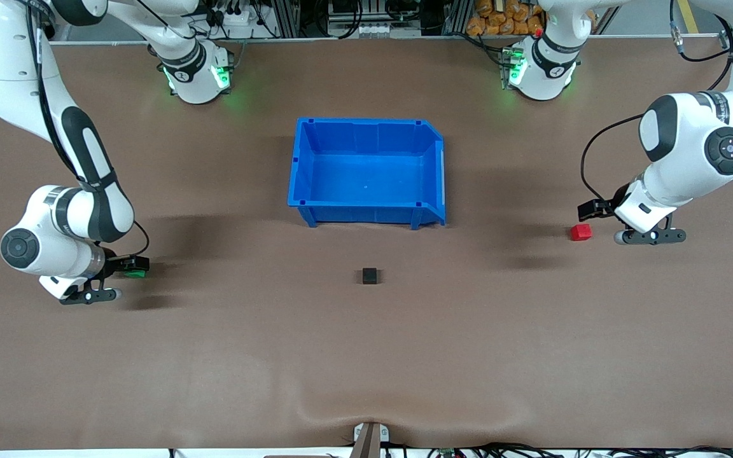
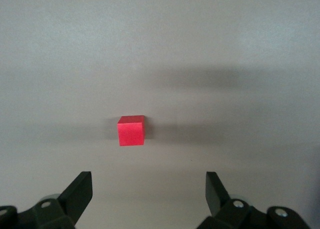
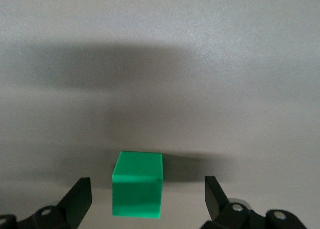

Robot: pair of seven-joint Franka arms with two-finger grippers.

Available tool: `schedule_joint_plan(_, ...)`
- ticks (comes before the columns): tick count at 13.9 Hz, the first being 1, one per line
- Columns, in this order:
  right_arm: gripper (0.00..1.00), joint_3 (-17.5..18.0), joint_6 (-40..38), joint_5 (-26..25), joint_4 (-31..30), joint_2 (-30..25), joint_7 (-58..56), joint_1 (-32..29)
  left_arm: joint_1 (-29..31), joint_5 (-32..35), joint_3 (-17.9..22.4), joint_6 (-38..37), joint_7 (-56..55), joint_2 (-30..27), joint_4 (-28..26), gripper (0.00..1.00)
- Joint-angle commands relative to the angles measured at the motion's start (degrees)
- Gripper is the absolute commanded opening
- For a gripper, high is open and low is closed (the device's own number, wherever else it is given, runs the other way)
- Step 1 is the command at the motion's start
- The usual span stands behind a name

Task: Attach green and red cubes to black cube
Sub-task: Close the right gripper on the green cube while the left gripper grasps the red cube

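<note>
table (image 1: 366, 356): brown mat cover, wrinkled at edge nearest front cam
bin (image 1: 366, 130): blue plastic, mid-table
top edge: metal frame rails, cables (image 1: 347, 19), orange items (image 1: 506, 19)
near edge: cables, small clamp (image 1: 369, 439)
light: even, soft shadows on mat

The bin (image 1: 366, 172) sits upper centre; the black cube (image 1: 369, 275) just below it, mid-frame; the red cube (image 1: 581, 232) lies mid-right, the green cube (image 1: 135, 273) mid-left.

Bright, even overhead light throws soft shadows across the table (image 1: 366, 356); wrist views look paler, slightly soft.
</note>
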Motion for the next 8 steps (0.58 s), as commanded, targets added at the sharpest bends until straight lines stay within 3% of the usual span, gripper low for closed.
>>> schedule_joint_plan(1, 1.0, 0.67, 0.43, 2.69, -0.21, 0.57, -0.38, -0.9, 0.27, 0.01, -0.25, 0.82, -0.63, 1.44, 0.43, 1.0)
schedule_joint_plan(8, 1.0, 0.67, -0.19, 2.88, -0.57, 0.49, 0.23, -0.9, 1.58, 0.19, 0.1, 8.54, -0.54, 8.12, 0.25, 1.0)
